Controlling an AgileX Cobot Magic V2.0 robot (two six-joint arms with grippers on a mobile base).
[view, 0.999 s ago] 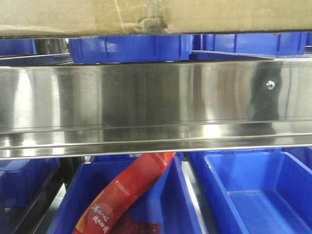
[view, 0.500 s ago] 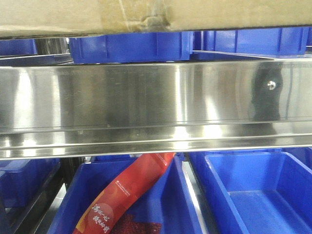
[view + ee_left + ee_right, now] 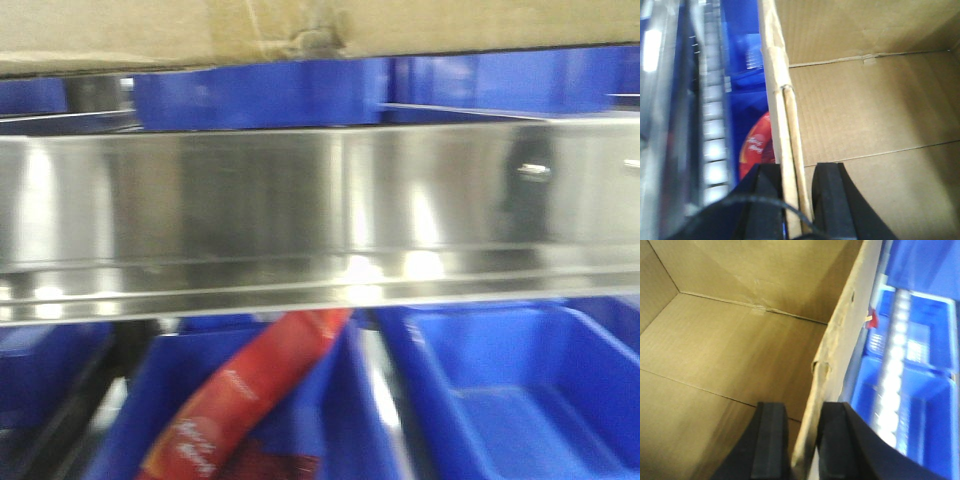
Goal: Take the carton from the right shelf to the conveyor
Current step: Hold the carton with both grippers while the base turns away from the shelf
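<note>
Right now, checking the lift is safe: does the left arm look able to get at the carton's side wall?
Probably yes: the left end effector sits clamped astride a wall of the carton, nothing in between.

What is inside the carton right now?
The carton looks empty: both wrist views show only bare cardboard floor and seams. The left end effector and right end effector hide strips near the walls.

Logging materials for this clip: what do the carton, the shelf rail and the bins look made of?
The carton: corrugated cardboard, matte brown, fluting lines visible. The shelf rail: probably brushed stainless steel, shiny, streaked reflections. The bins: seemingly moulded plastic, smooth glossy blue.
</note>
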